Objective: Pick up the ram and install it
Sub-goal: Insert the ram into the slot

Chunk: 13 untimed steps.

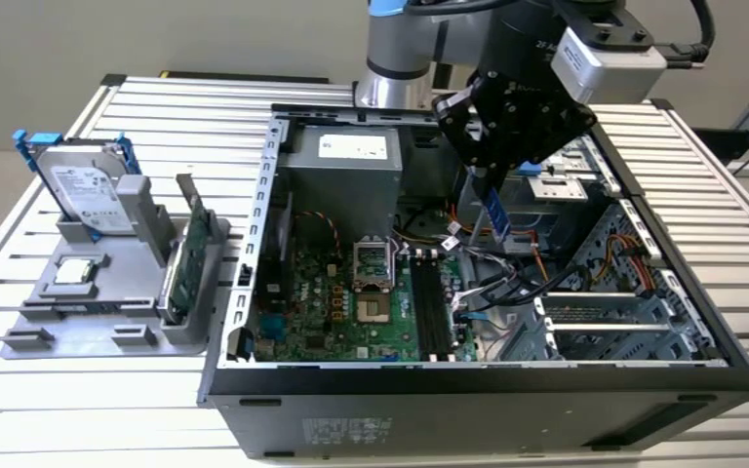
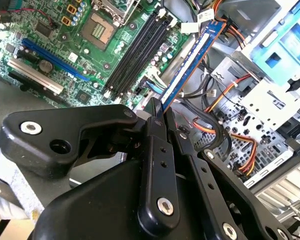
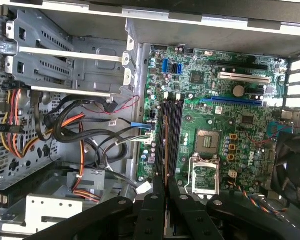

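Slotted aluminium table [image 1: 89, 409] carries the open computer case [image 1: 479, 390]. Gripper [image 2: 158, 111] is clamped on one end of the ram [image 2: 189, 59]; the stick hangs over the case interior, not yet seated. In the first wrist view it sits edge-on above the black memory slots [image 3: 173, 135] on the green motherboard [image 3: 210, 100]. Judgement: keep the thin, rigid board square to one slot and press evenly. Soft cable loops [image 3: 75, 130] lie nearby, beside bare sheet-metal walls.
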Each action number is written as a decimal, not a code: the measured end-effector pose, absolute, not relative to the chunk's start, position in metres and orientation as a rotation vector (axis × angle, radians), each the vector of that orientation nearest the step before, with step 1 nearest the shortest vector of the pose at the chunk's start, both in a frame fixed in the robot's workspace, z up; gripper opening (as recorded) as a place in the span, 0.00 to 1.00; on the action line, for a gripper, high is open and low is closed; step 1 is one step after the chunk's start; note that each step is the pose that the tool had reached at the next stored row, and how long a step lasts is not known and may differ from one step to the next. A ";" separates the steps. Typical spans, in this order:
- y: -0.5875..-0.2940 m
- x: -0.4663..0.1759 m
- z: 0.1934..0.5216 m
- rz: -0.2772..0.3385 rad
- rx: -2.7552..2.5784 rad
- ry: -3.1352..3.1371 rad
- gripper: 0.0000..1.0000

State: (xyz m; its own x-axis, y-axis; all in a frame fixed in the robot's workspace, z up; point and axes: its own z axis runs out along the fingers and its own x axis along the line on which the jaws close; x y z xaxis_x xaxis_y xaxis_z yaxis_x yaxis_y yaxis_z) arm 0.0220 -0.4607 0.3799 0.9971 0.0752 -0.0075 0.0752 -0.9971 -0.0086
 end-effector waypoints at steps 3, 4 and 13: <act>-0.461 0.022 0.379 0.012 -3.132 -0.118 0.00; -0.461 0.022 0.378 0.012 -3.132 -0.118 0.00; -0.461 0.022 0.374 0.012 -3.132 -0.118 0.00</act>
